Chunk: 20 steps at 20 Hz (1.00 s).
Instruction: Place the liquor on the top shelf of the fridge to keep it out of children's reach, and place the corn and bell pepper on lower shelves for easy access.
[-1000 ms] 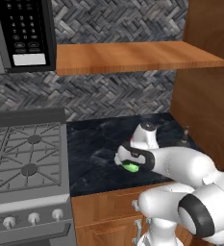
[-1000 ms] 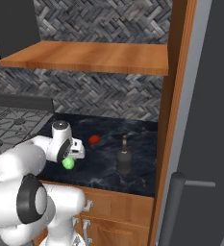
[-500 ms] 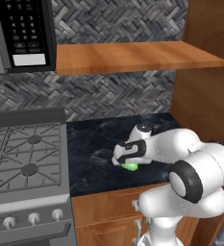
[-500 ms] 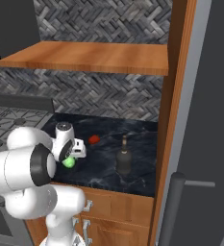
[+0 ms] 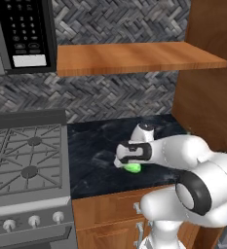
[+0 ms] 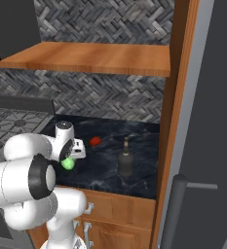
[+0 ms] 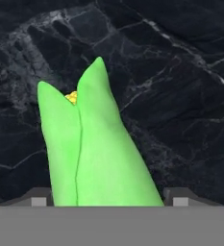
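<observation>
Down on the counter [image 5: 90,151], the gripper [image 5: 126,164] straddles the corn [image 7: 92,149], grip unclear; right base camera adds pepper [image 6: 95,141] and bottle [image 6: 125,162] (at its 3 o'clock).

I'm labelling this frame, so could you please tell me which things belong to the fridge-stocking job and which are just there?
Job:
- green pointed corn ear
- small red bell pepper
- dark cork-topped liquor bottle
- tall grey fridge

Just there:
- black microwave
- grey gas stove
- wooden wall shelf

Both base views look forward and down from behind the arm, sharing the dark worktop [image 5: 95,155]; the hand view sits close above the corn [image 7: 92,149].
</observation>
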{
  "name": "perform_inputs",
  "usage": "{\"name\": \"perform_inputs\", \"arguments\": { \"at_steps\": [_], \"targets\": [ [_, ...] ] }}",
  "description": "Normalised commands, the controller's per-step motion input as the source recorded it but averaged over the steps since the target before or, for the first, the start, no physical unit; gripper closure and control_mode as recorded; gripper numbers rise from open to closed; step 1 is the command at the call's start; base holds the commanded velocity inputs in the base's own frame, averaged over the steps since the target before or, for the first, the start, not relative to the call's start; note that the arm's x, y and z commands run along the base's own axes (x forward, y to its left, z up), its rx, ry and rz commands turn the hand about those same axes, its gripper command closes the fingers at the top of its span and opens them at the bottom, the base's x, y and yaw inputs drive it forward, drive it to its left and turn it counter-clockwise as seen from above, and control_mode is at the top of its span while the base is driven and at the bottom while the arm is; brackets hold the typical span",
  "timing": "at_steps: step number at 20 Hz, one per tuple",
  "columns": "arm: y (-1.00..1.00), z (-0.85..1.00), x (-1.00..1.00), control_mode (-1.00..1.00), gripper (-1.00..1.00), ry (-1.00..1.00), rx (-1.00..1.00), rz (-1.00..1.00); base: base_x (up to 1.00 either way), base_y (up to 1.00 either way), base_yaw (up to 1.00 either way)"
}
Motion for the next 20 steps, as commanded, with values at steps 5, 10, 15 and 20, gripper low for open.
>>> {"name": "perform_inputs", "arguments": {
  "at_steps": [5, 10, 15, 20],
  "targets": [
    [-0.18, 0.92, -0.8, -1.0, 1.0, -0.17, 0.05, 0.05, 0.0, 0.0, 0.0],
    [-0.18, 1.0, -0.72, -1.0, 1.0, -0.14, 0.01, 0.01, 0.0, 0.0, 0.0],
    [0.0, 1.0, -0.64, -1.0, 1.0, -0.13, 0.0, 0.0, 0.0, 0.0, 0.0],
    [-0.05, 1.0, -0.59, -1.0, 1.0, -0.09, 0.0, 0.0, 0.0, 0.0, 0.0]
  ]
}}
